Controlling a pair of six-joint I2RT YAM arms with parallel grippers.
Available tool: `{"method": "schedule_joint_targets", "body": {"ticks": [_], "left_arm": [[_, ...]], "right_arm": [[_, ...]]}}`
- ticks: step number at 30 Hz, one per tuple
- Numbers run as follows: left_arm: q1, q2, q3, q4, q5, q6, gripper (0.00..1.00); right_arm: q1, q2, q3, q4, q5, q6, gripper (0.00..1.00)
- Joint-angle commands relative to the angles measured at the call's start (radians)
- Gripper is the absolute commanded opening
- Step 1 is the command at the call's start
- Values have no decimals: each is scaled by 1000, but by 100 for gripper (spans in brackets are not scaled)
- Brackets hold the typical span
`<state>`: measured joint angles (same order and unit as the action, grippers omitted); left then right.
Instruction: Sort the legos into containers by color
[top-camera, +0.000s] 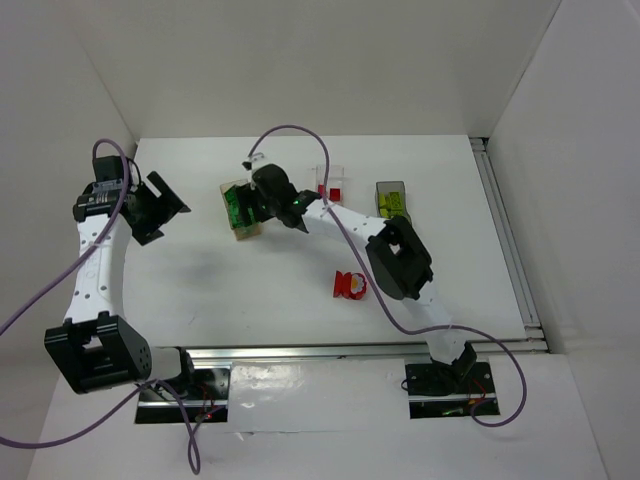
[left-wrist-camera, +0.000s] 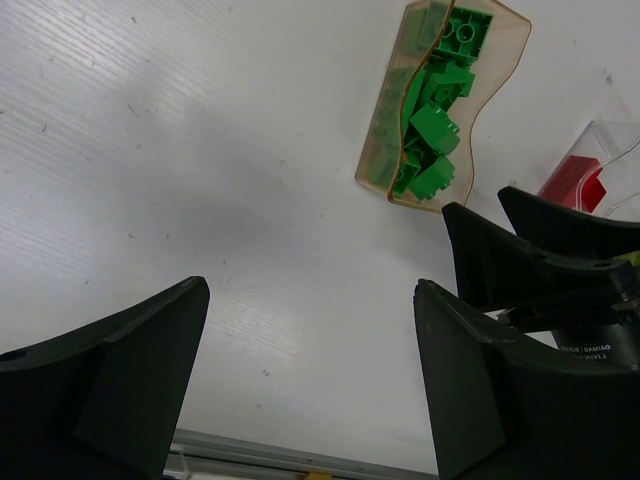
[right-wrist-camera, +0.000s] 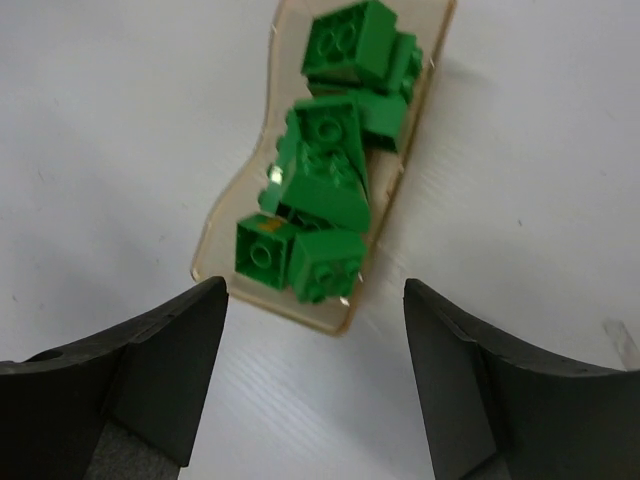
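Observation:
An orange-tan container holds several dark green legos. My right gripper hangs open just above its near end, with nothing between the fingers. A clear container with a red lego stands to its right. Further right, a dark grey container holds yellow-green legos. Red legos, one of them round, lie loose on the table. My left gripper is open and empty at the left, over bare table.
The right arm stretches across the table's middle, above the loose red pieces. White walls close in the table on the left, back and right. A metal rail runs along the near edge.

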<state>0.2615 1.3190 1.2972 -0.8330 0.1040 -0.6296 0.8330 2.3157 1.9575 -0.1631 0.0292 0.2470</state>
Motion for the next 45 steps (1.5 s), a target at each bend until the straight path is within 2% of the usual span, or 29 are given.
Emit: {"method": "schedule_joint_targets", "body": {"ticks": [1, 2, 4, 5, 6, 8, 9, 11, 12, 13, 14, 17, 20, 23, 26, 32, 38, 42, 45], "left_arm": [[5, -43, -16, 17, 26, 16, 93], [5, -43, -25, 29, 26, 30, 93], [-5, -43, -26, 38, 36, 56, 93], [-14, -43, -26, 47, 36, 56, 93], [-48, -43, -26, 48, 36, 70, 93], [-89, -43, -36, 72, 26, 91, 93], [-144, -43, -36, 84, 42, 91, 93], [-217, -30, -36, 107, 33, 103, 93], [-290, -11, -36, 107, 33, 116, 93], [-324, 21, -24, 107, 22, 125, 93], [-355, 41, -15, 107, 11, 125, 93], [-438, 113, 20, 107, 11, 134, 93], [-485, 150, 47, 97, 2, 134, 93], [-510, 174, 71, 97, 2, 134, 93], [-559, 218, 95, 109, 142, 208, 93], [-602, 292, 155, 77, 123, 211, 94], [-611, 335, 174, 77, 114, 202, 94], [-611, 344, 183, 77, 105, 202, 94], [-611, 353, 183, 67, 80, 192, 94]], "right_arm": [[9, -177, -103, 76, 67, 1, 77], [9, -214, -180, 97, 116, 1, 71], [9, -350, -280, 125, 167, 11, 64], [9, -396, -333, 134, 220, 11, 57], [9, -489, -441, 134, 241, 30, 55], [-2, -582, -550, 94, 283, 80, 55], [-15, -670, -660, 73, 293, 124, 55], [-24, -749, -761, -8, 304, 170, 55], [-25, -783, -849, -38, 304, 191, 57], [-25, -841, -886, -70, 304, 227, 69], [-25, -864, -919, -138, 295, 247, 75], [-34, -930, -1002, -281, 270, 311, 87], [-44, -952, -1048, -367, 250, 385, 87], [-93, -983, -1126, -377, 186, 419, 89], [-167, -1009, -1216, -267, 43, 408, 89], [-232, -1000, -1304, -98, -144, 345, 89], [-193, -920, -1275, 69, -314, 258, 88], [-86, -837, -1182, 77, -420, 186, 88], [-48, -814, -1093, -21, -445, 100, 85]]}}
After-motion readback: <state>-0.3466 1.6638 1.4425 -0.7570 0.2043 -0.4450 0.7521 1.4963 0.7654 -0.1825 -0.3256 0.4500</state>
